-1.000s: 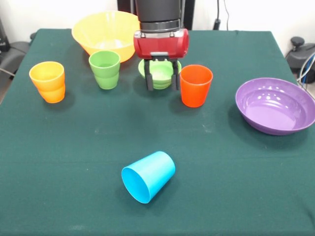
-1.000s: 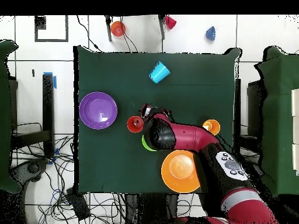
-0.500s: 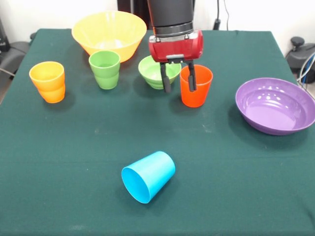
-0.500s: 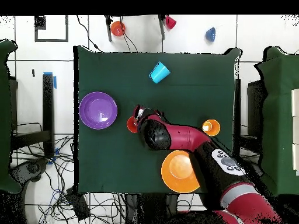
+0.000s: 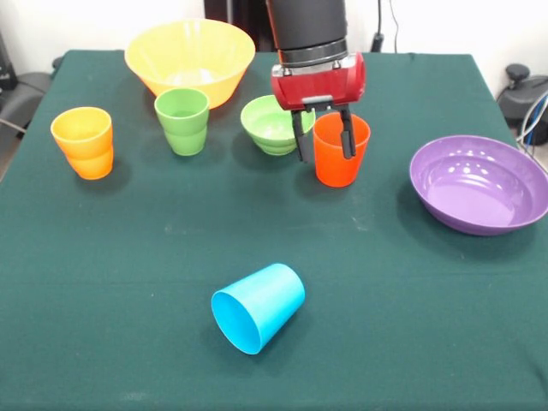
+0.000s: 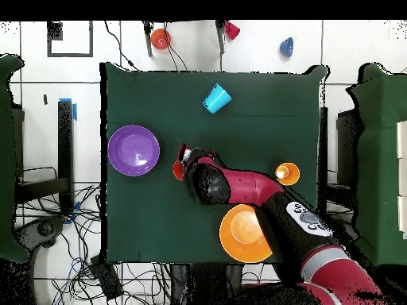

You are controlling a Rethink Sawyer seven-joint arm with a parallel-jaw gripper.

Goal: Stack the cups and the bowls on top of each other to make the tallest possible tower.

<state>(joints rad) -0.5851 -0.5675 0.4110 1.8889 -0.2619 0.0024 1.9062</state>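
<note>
My gripper (image 5: pixel 324 144) is open and hangs low over the orange cup (image 5: pixel 339 169). One finger is just outside the cup's left wall and the other is over its mouth. The light green bowl (image 5: pixel 267 125) stands just left of it. A light blue cup (image 5: pixel 257 306) lies on its side near the front. A green cup (image 5: pixel 182 120) and a yellow-orange cup (image 5: pixel 83 141) stand upright at the left. The large yellow bowl (image 5: pixel 189 58) is at the back and the purple bowl (image 5: pixel 478 182) at the right. In the overhead view my arm covers the green bowl, and the gripper (image 6: pixel 186 158) is beside the orange cup (image 6: pixel 177 169).
The table has a dark green cloth (image 5: pixel 128 257). On the floor beyond the table's far edge in the overhead view lie an orange piece (image 6: pixel 160 38), a magenta piece (image 6: pixel 231 30) and a blue piece (image 6: pixel 286 45). Cables run along the floor (image 6: pixel 95 262).
My gripper has moved right in the front view, from over the light green bowl to the orange cup, still open. The cups and bowls have not moved.
</note>
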